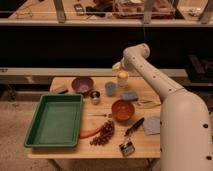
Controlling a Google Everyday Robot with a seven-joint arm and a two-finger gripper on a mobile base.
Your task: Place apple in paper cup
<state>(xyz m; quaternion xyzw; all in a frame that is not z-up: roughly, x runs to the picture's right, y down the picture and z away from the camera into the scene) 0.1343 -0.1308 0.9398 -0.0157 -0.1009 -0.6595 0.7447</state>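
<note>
The paper cup (121, 84), cream and plain, stands near the back edge of the wooden table (145, 145), right of centre. The apple (121, 75), pale yellow with an orange blush, shows at the cup's mouth. I cannot tell whether it rests in the cup or hangs just over it. My gripper (118, 67) hangs from the white arm directly above the apple, close to it or touching it.
A blue-grey cup (110, 88), a metal cup (95, 96) and a purple bowl (82, 84) stand left of the paper cup. In front are an orange bowl (122, 109), a green tray (55, 120), a carrot (90, 132), grapes (103, 133) and a brush (133, 127).
</note>
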